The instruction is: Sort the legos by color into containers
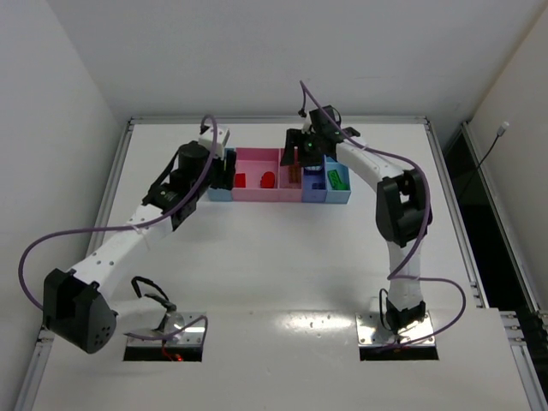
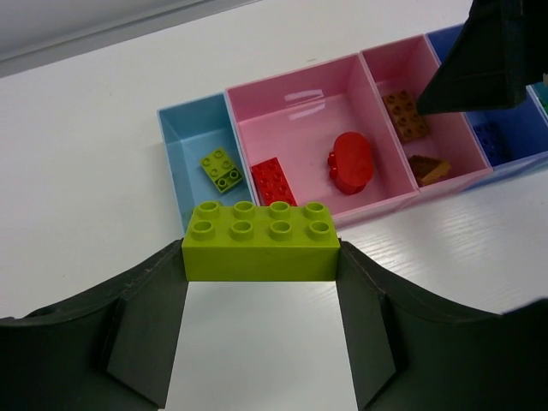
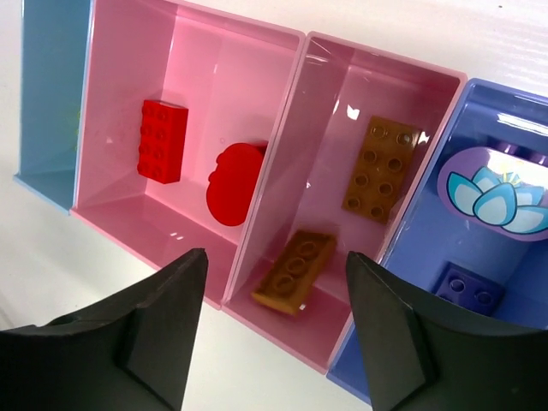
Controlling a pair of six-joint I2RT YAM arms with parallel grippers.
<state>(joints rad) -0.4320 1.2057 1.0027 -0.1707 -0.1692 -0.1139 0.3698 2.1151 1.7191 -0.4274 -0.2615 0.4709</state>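
Note:
My left gripper [image 2: 261, 261] is shut on a yellow-green 2x4 brick [image 2: 261, 240], held just short of the light blue tray [image 2: 175, 184]. A small yellow-green brick [image 2: 221, 169] lies in that tray. The wide pink tray [image 2: 300, 86] holds a red brick [image 2: 274, 181] and a round red piece [image 2: 352, 160]. My right gripper [image 3: 276, 261] is open and empty above the narrow pink tray [image 3: 282, 171]. Two orange bricks [image 3: 383, 169] [image 3: 295, 271] lie in that tray. The periwinkle tray [image 3: 419, 248] holds a purple brick [image 3: 467, 287] and a flower-printed piece [image 3: 497, 188].
The trays stand in a row at the table's far middle [image 1: 257, 197]. The blue tray [image 1: 339, 199] at the right end holds a green brick [image 1: 337, 178]. My two grippers [image 1: 221, 171] [image 1: 300, 158] hang close together over the row.

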